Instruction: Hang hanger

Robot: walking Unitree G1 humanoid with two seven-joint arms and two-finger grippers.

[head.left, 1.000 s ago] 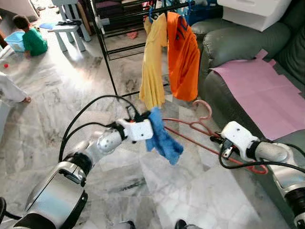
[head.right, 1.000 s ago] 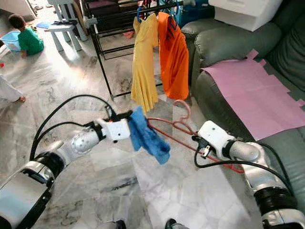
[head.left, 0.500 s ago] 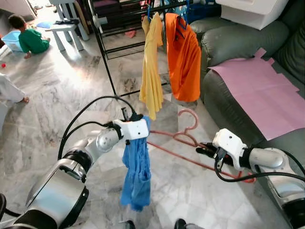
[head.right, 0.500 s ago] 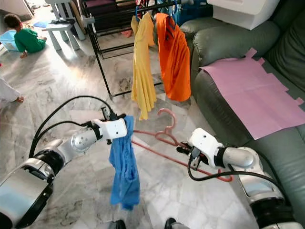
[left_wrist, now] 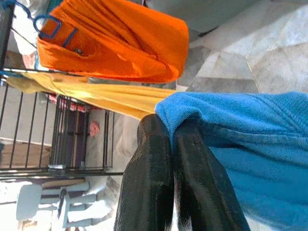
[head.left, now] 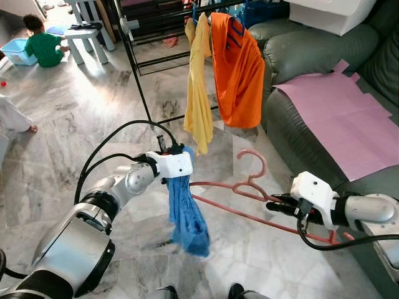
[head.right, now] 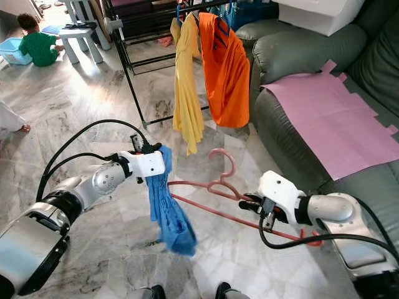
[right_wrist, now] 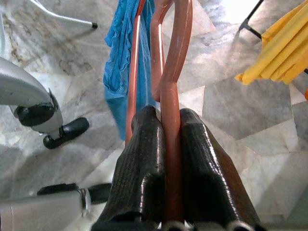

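Note:
A salmon-pink hanger (head.left: 250, 167) lies nearly flat above the floor, hook toward the rack. My right gripper (head.left: 275, 203) is shut on it by the neck, and the wrist view shows the stem pinched between the black fingers (right_wrist: 139, 159). The hanger's far arm reaches the blue cloth (head.left: 187, 212), which hangs from my left gripper (head.left: 176, 150). That gripper (left_wrist: 166, 126) is shut on the cloth's top edge. Behind stands a black clothes rack (head.left: 134, 59) carrying a yellow garment (head.left: 198, 93) and an orange one (head.left: 242, 75) on blue hangers.
A grey-green sofa (head.left: 299, 56) with a pink sheet (head.left: 340, 118) and a white box (head.left: 330, 14) lines the right side. A person in green (head.left: 42, 45) sits on the marble floor at far left by a white stool (head.left: 87, 31). My feet (head.left: 237, 291) show below.
The blue cloth, bunched up a second ago, has dropped to hang long, and its lower end now swings right. The right gripper with the hanger has shifted slightly right.

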